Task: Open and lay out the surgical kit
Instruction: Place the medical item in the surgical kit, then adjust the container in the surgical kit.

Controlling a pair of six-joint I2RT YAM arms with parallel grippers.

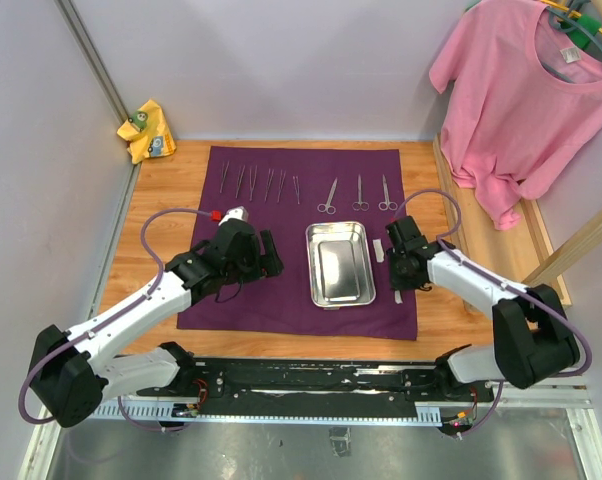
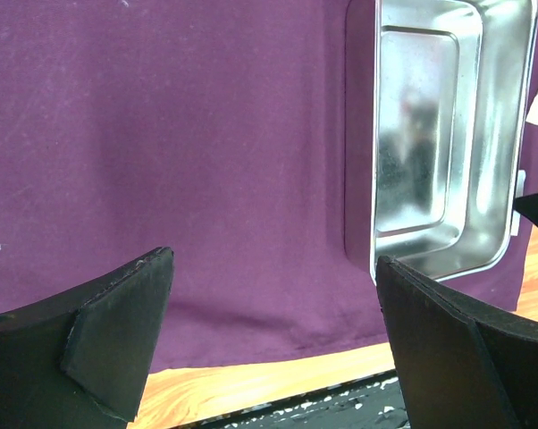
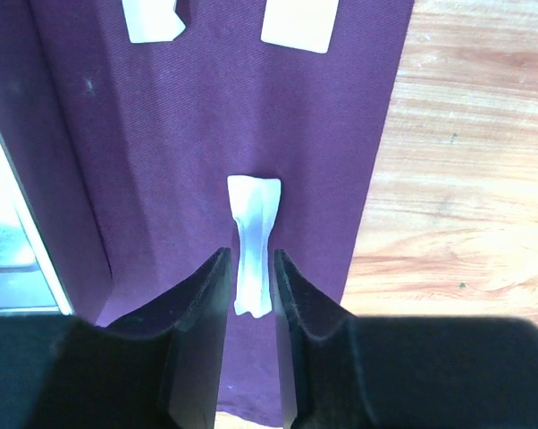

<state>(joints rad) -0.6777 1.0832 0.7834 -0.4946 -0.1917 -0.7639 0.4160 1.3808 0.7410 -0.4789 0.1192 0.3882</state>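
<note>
Found the cloth (image 1: 281,290) spread flat over the middle of the worktop (image 1: 171,180). Saw the tray (image 1: 339,262) lying on it right of centre, long side running front to back. Noted a row of forceps (image 1: 256,182) along the far edge on the left, with three scissors (image 1: 358,192) beside them to the right, all on the cloth and well apart from the tray.

Saw the left jaws hanging well above bare cloth just left of the tray, spread as wide as they go and gripping nothing. From the left wrist, made out only cloth (image 2: 162,134) between the two fingers, with the tray (image 2: 430,134) off toward the right one.

Found the right jaws low over the strip of cloth between the tray and the cloth's right edge. Saw them parted only a little, astride the near end of a gauze strip (image 3: 253,241) lying flat, pinched narrow at its waist. Made out a sliver of purple between the strip and the left finger (image 3: 202,313); could not tell for sure whether the strip brushed the other finger. Judged it not clamped. Noted two more gauze pieces (image 3: 153,20) (image 3: 298,22) farther on, side by side on the cloth.

Saw a yellow rag (image 1: 146,130) at the far left corner and a pink T-shirt (image 1: 521,90) hanging at the far right.
</note>
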